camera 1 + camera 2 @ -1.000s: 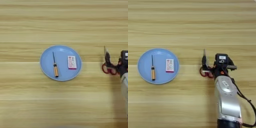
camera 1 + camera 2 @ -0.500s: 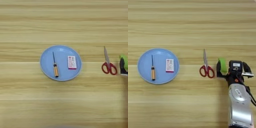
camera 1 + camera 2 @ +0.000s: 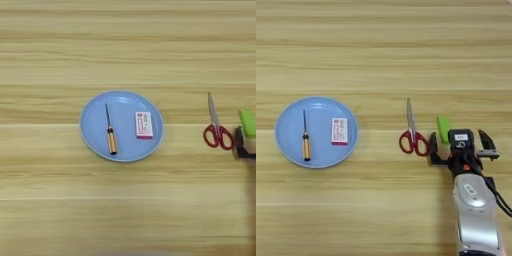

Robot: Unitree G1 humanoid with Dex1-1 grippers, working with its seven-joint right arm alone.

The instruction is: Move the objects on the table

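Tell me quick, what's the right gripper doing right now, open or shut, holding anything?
Right gripper: open and empty, fingers spread apart on the table just right of the scissors, not touching them.

Table (image 3: 125, 45), filling the frame: light wood, lengthwise grain stripes, smooth with a soft sheen. Plate (image 3: 286, 150), left of centre: light blue, smooth, looks like glazed or plastic ware, faint gloss. Screwdriver (image 3: 305, 141) on it: thin dark metal shaft, orange-and-black plastic-looking handle. Box (image 3: 339, 131) beside it: white-and-pink printed card. Scissors (image 3: 412, 132), centre right: bright steel blades, red plastic handles. Forearm (image 3: 475, 210), lower right: silver, smooth, shiny. Gripper (image 3: 461, 150) above it: matt black.
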